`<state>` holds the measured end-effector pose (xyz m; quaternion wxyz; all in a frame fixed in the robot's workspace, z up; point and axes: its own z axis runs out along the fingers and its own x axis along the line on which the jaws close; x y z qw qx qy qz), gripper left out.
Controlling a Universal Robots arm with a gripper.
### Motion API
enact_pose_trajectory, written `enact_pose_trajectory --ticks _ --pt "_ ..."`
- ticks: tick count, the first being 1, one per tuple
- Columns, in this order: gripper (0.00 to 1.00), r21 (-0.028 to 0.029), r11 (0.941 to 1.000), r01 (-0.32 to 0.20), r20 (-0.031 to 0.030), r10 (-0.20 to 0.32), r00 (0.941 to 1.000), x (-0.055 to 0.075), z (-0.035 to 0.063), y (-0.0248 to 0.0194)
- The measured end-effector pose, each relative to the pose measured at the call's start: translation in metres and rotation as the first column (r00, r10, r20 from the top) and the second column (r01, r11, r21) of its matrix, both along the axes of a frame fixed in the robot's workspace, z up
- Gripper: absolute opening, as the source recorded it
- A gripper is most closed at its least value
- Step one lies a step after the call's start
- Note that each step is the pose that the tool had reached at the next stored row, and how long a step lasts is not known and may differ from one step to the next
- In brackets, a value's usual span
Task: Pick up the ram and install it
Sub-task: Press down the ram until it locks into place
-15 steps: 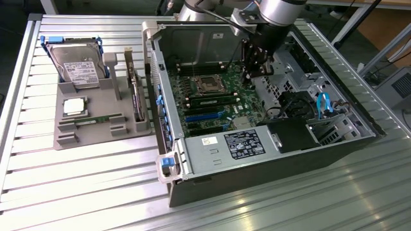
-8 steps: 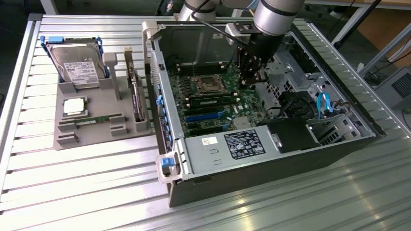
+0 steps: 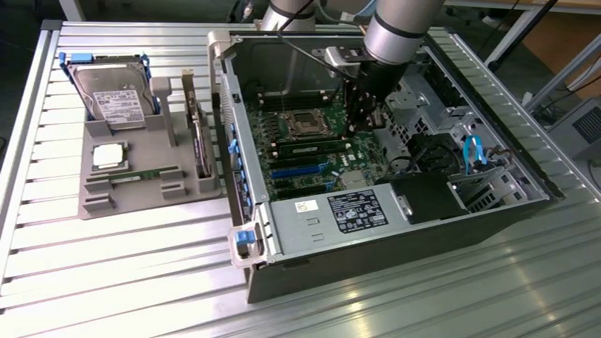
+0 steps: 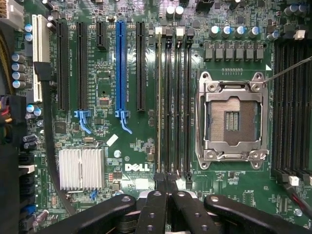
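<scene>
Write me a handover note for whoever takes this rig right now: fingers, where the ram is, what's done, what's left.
Gripper: fingers shut, holding nothing, low inside the open case over the end of the memory slots beside the CPU socket.
Ram: stands in a slot of that bank, on the side away from the socket.
Grey tray outside the case: another thin green stick lies in it.
Done: ram picked up and placed in its slot.
Left: full seating is unconfirmed; I cannot tell whether the slot latches are closed.
</scene>
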<state>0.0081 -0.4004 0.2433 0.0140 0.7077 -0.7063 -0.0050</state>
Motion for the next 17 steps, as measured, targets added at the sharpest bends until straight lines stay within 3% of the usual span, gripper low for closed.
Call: enact_pose_trajectory --ticks 8,9,13,17 --pt "0.10 0.0001 1.0000 0.000 0.0002 0.000 1.0000 0.000 -0.0134 0.0000" --pt "0.10 0.0021 1.0000 0.000 0.0013 0.000 1.0000 0.000 -0.0111 0.0002" --pt "0.10 0.0001 1.0000 0.000 0.0024 0.000 1.0000 -0.003 -0.0006 0.0000" --pt "0.10 -0.0001 1.0000 0.000 0.0035 0.000 1.0000 -0.022 -0.0004 0.0000"
